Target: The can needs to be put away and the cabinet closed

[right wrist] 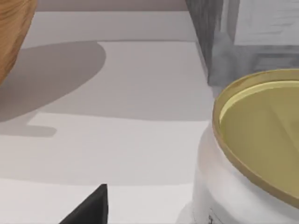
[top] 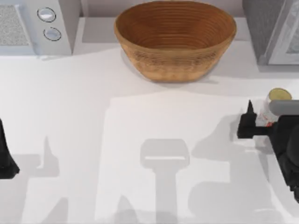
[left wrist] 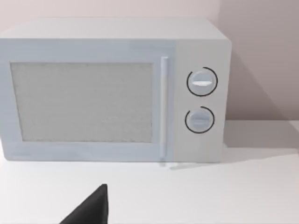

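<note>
The can [top: 278, 96] stands upright near the table's right edge, white with red marks and a dull gold top [right wrist: 261, 126]. My right gripper [top: 272, 115] is open at the can. One black finger [top: 248, 120] stands to the can's left with a gap between them, and the other finger is out of view. The cabinet [top: 264, 28] sits at the back right, dark grey and speckled, with a pale framed door panel [top: 288, 39]. It rises just beyond the can in the right wrist view [right wrist: 219, 51]. My left gripper [top: 6, 161] is parked at the left edge, open.
A big woven basket [top: 175, 39] sits at the back centre. A light-grey microwave [top: 32, 25] with two round knobs [left wrist: 202, 82] stands at the back left, facing my left wrist camera. Bare white table [top: 140, 121] stretches between the arms.
</note>
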{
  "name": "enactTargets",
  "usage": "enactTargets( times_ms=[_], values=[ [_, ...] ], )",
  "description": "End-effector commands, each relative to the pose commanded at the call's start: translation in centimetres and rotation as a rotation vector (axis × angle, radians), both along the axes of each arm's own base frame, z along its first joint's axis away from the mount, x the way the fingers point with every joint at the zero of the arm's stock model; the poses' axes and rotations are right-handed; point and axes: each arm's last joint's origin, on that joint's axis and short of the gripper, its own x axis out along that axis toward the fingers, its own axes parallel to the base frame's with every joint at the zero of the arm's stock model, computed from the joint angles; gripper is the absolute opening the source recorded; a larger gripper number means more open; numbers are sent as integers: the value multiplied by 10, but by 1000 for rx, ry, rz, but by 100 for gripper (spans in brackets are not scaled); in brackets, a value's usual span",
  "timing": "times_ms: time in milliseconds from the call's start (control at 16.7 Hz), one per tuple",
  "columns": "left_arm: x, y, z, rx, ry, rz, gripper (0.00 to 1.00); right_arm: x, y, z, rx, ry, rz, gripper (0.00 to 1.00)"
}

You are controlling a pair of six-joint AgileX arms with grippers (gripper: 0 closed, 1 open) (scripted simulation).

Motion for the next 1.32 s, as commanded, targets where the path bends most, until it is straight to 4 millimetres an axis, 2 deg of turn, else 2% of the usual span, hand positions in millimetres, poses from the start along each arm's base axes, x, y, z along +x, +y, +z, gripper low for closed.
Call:
enactTargets(
  times_ms=[120, 360, 1140, 1320],
  values=[
    [0, 0, 0, 0, 0, 0, 100, 10, -1, -2, 0, 0, 0, 100],
    [0, 0, 0, 0, 0, 0, 100, 12, -1, -2, 0, 0, 0, 100],
    [0, 0, 0, 0, 0, 0, 100, 12, -1, -2, 0, 0, 0, 2],
    [0, 0, 0, 0, 0, 0, 100, 12, -1, -2, 0, 0, 0, 0]
  ],
)
